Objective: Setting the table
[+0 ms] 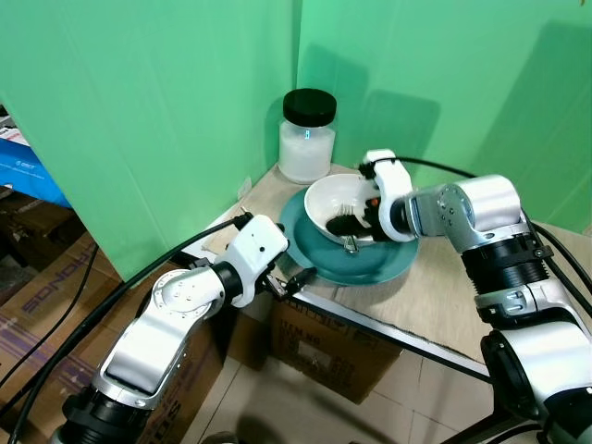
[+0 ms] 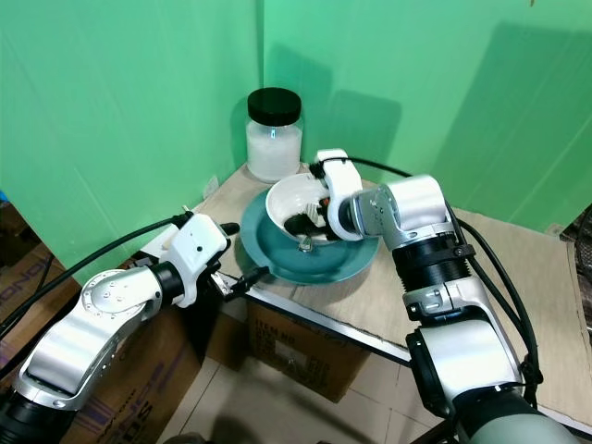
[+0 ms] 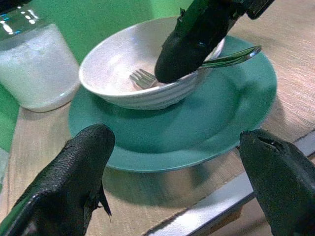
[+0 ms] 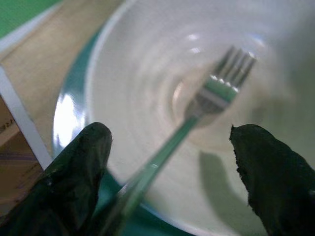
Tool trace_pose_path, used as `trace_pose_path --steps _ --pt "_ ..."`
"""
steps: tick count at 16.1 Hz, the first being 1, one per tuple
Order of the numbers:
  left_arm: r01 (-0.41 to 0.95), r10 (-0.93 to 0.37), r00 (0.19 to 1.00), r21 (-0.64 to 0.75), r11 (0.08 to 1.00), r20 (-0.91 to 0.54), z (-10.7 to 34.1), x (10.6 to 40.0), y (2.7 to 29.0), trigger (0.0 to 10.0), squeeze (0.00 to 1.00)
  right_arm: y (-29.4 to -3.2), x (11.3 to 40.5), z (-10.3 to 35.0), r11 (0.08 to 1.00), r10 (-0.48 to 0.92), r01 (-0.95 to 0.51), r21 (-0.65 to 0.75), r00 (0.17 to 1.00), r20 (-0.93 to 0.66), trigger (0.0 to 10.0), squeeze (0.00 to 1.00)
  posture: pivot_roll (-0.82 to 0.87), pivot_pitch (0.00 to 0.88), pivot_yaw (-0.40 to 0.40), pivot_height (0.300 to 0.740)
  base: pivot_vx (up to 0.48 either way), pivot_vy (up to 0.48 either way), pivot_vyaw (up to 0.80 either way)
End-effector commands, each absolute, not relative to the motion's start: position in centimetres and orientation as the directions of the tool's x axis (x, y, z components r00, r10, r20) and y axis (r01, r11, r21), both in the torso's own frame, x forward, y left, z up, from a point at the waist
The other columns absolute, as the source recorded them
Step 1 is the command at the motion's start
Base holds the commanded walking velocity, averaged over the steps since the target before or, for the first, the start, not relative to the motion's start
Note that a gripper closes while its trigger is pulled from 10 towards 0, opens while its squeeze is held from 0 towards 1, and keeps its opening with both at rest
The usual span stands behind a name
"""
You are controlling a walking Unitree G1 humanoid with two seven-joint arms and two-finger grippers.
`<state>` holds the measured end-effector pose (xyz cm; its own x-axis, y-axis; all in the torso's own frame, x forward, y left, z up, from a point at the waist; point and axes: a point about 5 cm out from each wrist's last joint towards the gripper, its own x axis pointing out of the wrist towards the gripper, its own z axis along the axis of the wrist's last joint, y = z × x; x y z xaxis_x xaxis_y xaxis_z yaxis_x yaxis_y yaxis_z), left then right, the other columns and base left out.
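Green backdrop (image 1: 139, 111) behind everything, folded at a corner. In front of it a light wooden table (image 1: 435, 305) with a metal edge strip, and under it cardboard boxes (image 1: 333, 356) on the tiled floor.

At the table's near-left corner, a teal plate (image 1: 365, 264). On the plate, a white bowl (image 1: 324, 199), a little toward the backdrop side. Just behind the plate, near the corner of the backdrop, a glass jar (image 1: 307, 139) with black lid and white contents, standing upright.

In the bowl, a metal fork (image 4: 216, 93): tines down on the bowl's bottom, handle leaning up over the rim toward the table edge and out above the plate.

Right gripper (image 1: 356, 222) reached over the bowl from the right, fingers spread wide on both sides of the fork handle, not touching it in the right wrist view.

Left gripper (image 1: 294, 280) low at the table edge, just beside the plate's near rim, pointing toward plate and bowl. Fingers (image 3: 74, 182) wide apart, holding nothing, the plate rim between them in the left wrist view.
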<state>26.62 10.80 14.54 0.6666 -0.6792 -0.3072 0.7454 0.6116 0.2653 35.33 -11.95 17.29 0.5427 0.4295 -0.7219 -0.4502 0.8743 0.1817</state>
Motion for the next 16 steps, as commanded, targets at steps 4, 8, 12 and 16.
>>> trace_pose_path --steps 4,8,12,16 --pt "0.762 -0.698 0.648 0.265 0.591 -0.305 14.8 26.5 10.3 10.0 0.00 -12.4 36.3 17.2 0.904 0.367 -0.405 0.141 0.562 -0.741 2.8 0.00 -0.05 0.000 -0.024 0.740 0.000 0.000 0.00" --pt "0.759 -0.693 0.651 0.261 0.597 -0.309 14.7 26.3 10.4 10.0 0.00 -12.6 36.6 16.3 0.908 0.371 -0.384 0.171 0.541 -0.755 0.0 0.00 -0.04 0.000 -0.036 0.740 0.000 0.000 0.00" --pt "0.756 -0.689 0.655 0.263 0.600 -0.310 14.7 26.3 10.5 10.0 0.00 -12.7 36.8 15.6 0.910 0.360 -0.381 0.166 0.522 -0.773 0.0 0.00 -0.03 0.000 -0.039 0.740 0.000 0.000 0.00" --pt "0.750 -0.684 0.661 0.264 0.606 -0.310 14.6 26.3 10.6 10.0 0.00 -12.7 37.1 15.3 0.916 0.351 -0.365 0.167 0.526 -0.774 0.0 0.00 -0.03 0.000 -0.044 0.740 0.000 0.000 0.00"
